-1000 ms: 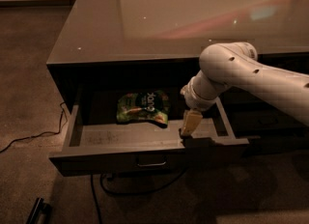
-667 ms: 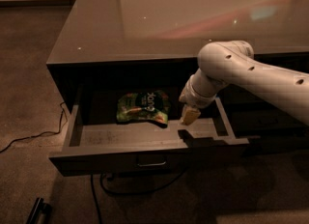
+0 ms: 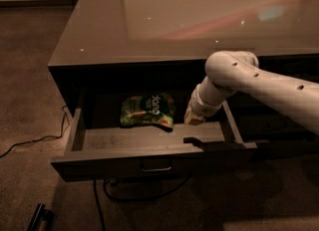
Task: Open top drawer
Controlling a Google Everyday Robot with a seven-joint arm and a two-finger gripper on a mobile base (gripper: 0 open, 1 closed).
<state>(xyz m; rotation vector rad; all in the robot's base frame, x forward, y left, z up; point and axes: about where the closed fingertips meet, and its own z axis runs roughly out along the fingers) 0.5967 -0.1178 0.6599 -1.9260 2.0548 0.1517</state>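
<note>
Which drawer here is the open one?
The top drawer, with the small metal handle: it alone is pulled out, a green bag lying inside. The pincer hangs over its right end.

White lettering on the snack bag [image 3: 147,110] near the hand [image 3: 193,120] seems illegible.

top drawer [image 3: 109,161]: front and tray floor showing matt dark grey; bar handle [image 3: 156,168] glinting like metal
cabinet top [image 3: 199,21]: smooth, glossy, reflecting light
snack bag [image 3: 147,110]: shiny crinkled plastic
arm [image 3: 259,83]: smooth off-white plastic shell
gripper [image 3: 194,118]: pale, matt, hanging over the drawer's right end
floor [image 3: 30,75]: looking like rough carpet
</note>
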